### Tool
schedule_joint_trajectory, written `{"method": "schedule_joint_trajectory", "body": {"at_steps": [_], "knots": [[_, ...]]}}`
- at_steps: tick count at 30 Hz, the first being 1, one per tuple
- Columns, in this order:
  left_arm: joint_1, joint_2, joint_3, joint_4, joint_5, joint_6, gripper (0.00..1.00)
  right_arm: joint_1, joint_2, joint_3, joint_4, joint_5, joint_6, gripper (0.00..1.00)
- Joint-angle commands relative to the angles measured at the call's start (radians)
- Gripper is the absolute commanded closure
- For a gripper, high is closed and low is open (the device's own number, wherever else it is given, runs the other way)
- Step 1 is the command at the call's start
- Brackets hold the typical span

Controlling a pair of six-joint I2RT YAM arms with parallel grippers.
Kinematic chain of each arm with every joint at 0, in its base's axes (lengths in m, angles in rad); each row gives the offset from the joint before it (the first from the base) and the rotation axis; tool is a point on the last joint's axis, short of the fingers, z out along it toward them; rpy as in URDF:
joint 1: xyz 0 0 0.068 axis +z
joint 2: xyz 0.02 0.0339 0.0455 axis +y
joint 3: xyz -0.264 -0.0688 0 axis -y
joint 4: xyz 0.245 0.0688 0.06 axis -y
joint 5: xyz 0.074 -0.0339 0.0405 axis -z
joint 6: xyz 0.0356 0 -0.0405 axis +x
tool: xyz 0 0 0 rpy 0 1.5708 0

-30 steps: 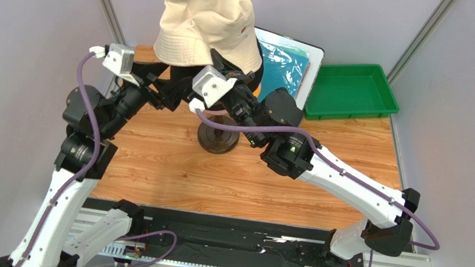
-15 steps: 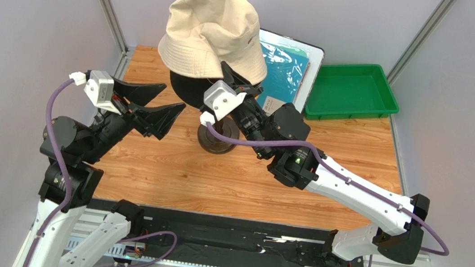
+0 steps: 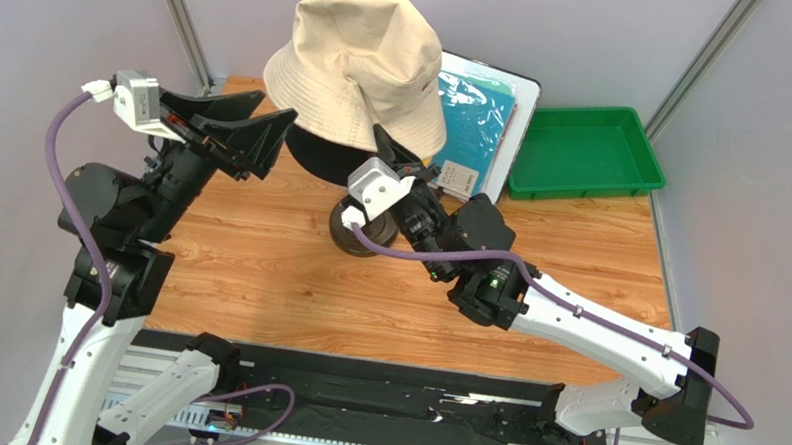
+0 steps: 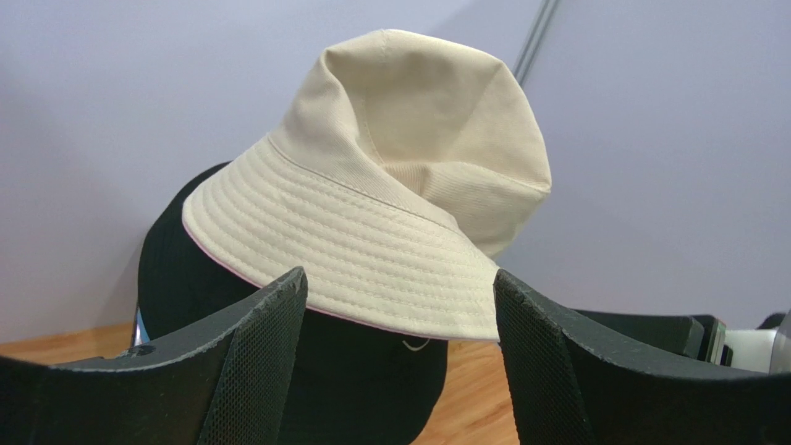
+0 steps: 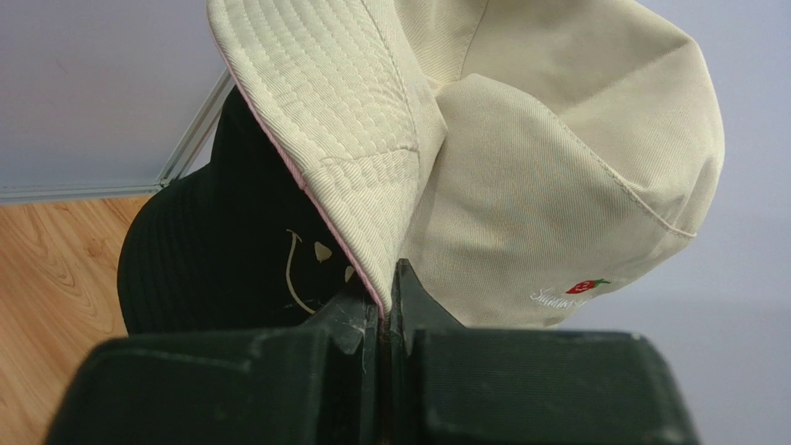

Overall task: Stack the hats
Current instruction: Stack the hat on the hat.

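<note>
A beige hat sits tilted on top of a black hat, both on a stand at the back of the table. My right gripper is under the beige hat's near right side. In the right wrist view this gripper is shut on the pink-edged brim of the beige hat, with the black hat behind it. My left gripper hangs open just left of the hats and touches neither. Its wrist view shows the beige hat over the black hat, beyond the fingers.
The dark round base of the stand rests on the wooden table. A teal sheet in a white frame leans behind the hats. A green tray lies at the back right. Grey walls close in on both sides.
My left arm has risen a little, just left of the hats, with its jaws still open. The right gripper has shifted the beige hat slightly right and lower over the black hat.
</note>
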Motion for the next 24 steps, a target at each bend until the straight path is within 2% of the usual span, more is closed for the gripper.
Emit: {"method": "schedule_joint_trajectory", "body": {"at_steps": [1,5,7,10,16,24], "knots": [[0.006,0.011,-0.015,0.033,-0.094,-0.131,0.21,0.007,-0.026,-0.015,0.064,0.033,0.031,1.00],[0.007,-0.072,-0.132,0.151,-0.105,-0.242,0.24,0.007,-0.026,-0.015,0.066,0.036,0.033,1.00],[0.009,-0.087,-0.138,0.129,-0.123,-0.273,0.22,0.006,-0.029,-0.014,0.066,0.033,0.037,1.00],[0.010,-0.072,-0.141,0.123,-0.071,-0.323,0.19,0.006,-0.031,-0.006,0.061,0.025,0.042,1.00],[0.016,-0.019,-0.169,0.267,0.007,-0.448,0.17,0.007,-0.031,-0.009,0.044,0.025,0.054,1.00],[0.027,0.014,-0.164,0.292,0.009,-0.503,0.17,0.007,-0.043,0.000,0.024,0.013,0.062,1.00]]}}
